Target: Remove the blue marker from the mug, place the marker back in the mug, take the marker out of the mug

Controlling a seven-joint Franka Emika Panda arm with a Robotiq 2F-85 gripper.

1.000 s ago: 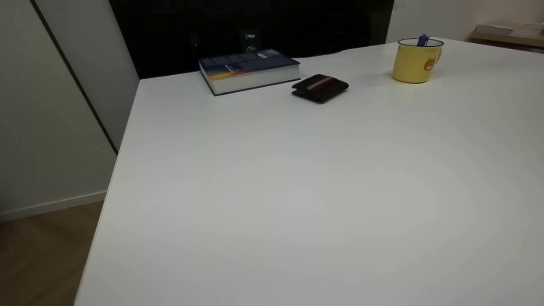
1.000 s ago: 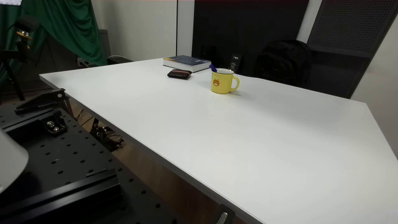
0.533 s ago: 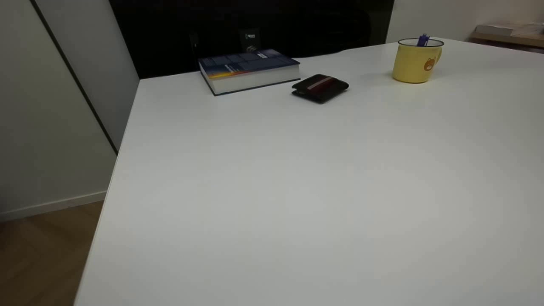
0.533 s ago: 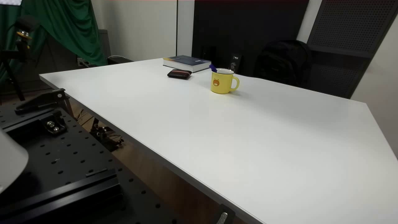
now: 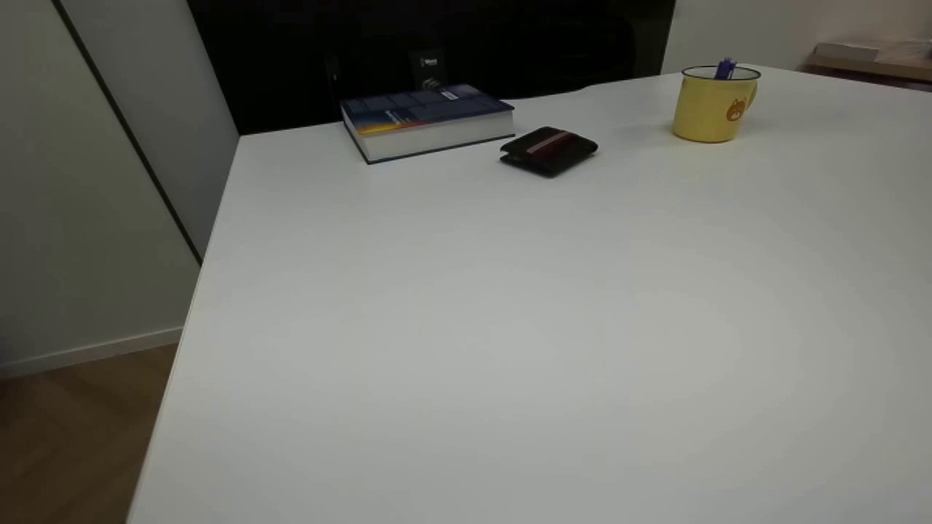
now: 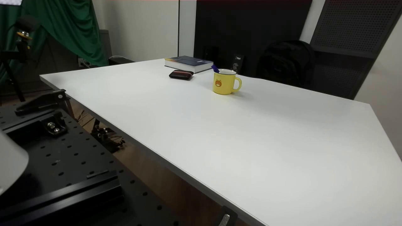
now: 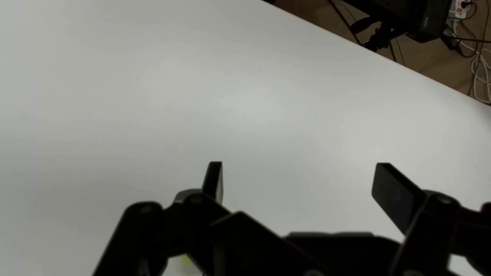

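Note:
The yellow mug, with a bear face on its side, stands upright on the white table in both exterior views. Out of its top leans the blue marker; only its dark blue end shows above the rim, and the mug hides the lower part. In the wrist view my gripper is wide open over the table, nothing between its fingers. A blurred yellow sliver, perhaps the mug, peeks out from behind the finger linkage at the lower left. Neither exterior view shows the gripper.
A thick dark blue book lies at the far side of the table. Between book and mug is a black wallet with a red stripe. The table edge crosses the upper right of the wrist view, with equipment and cables beyond it.

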